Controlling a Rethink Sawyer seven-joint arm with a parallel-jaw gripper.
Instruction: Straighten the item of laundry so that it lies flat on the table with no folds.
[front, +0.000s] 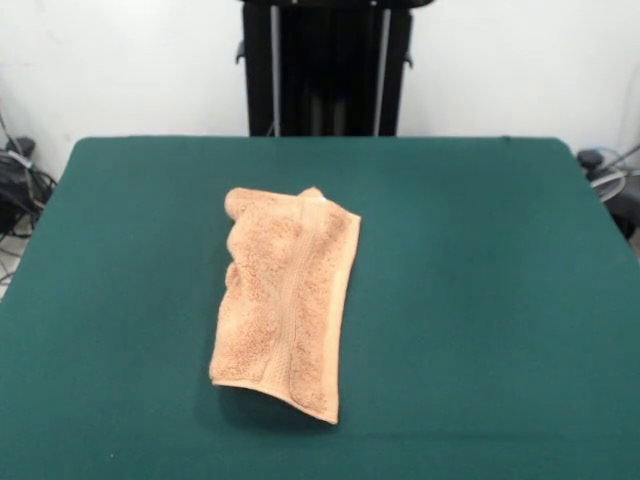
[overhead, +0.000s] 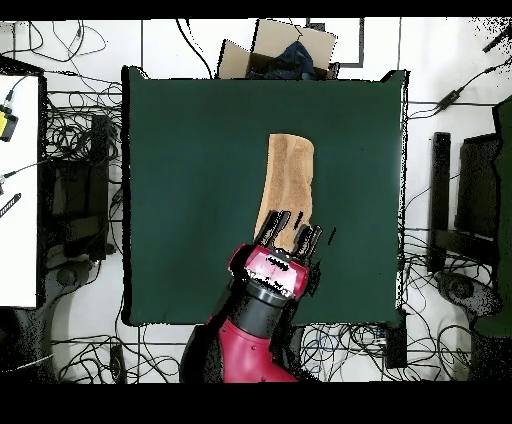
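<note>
Lying on the green counter (front: 480, 300) in the front view, the peach-orange towel (front: 285, 300) is folded over on itself into a long, narrow shape. Its long axis runs from the counter's near edge toward the black pedestal (front: 325, 65) at the far side, leaning a little to the right as it goes away. The far end is bunched and rumpled; the near end is flatter and ends in a hemmed corner. A woven band runs lengthwise down the towel's middle. No writing or label can be read on the towel or anywhere else. The arm and its jaws do not show in this view.

In the overhead view the towel (overhead: 287, 185) appears as a narrow strip near the middle of the counter (overhead: 190, 200), its long axis running from the far edge by the cardboard box (overhead: 280, 50) toward the robot's side. The red and black arm (overhead: 250, 335) reaches in from the counter's edge, and the gripper (overhead: 290, 233) sits over the towel's end closest to the robot. The jaws stand spread wide, dark fingers (overhead: 275, 228) on either side over the cloth; they do not touch the towel.
</note>
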